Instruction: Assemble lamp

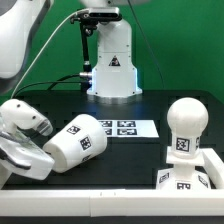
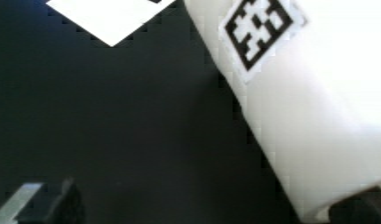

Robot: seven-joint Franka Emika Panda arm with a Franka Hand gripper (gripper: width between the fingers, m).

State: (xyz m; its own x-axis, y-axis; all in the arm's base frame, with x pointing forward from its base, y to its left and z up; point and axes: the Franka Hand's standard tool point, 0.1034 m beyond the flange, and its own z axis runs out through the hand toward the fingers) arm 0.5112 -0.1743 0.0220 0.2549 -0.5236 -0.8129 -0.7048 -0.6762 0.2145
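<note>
The lamp shade (image 1: 80, 141) lies on its side on the black table at the exterior view's left, tags showing. In the wrist view the shade (image 2: 302, 120) runs along one side, with its tag nearest the camera's far edge. My gripper (image 1: 36, 150) is low at the shade's narrow end. In the wrist view the gripper (image 2: 205, 208) is open. One dark finger (image 2: 36, 205) stands clear of the shade, and the other finger (image 2: 372, 202) is at the shade's side. The bulb (image 1: 185, 125) stands upright on the square base (image 1: 192, 178) at the right.
The marker board (image 1: 121, 127) lies flat behind the shade, and a white flat corner (image 2: 112, 20) shows in the wrist view. The glossy robot pedestal (image 1: 112, 62) stands at the back. A white table edge (image 1: 110, 205) runs along the front.
</note>
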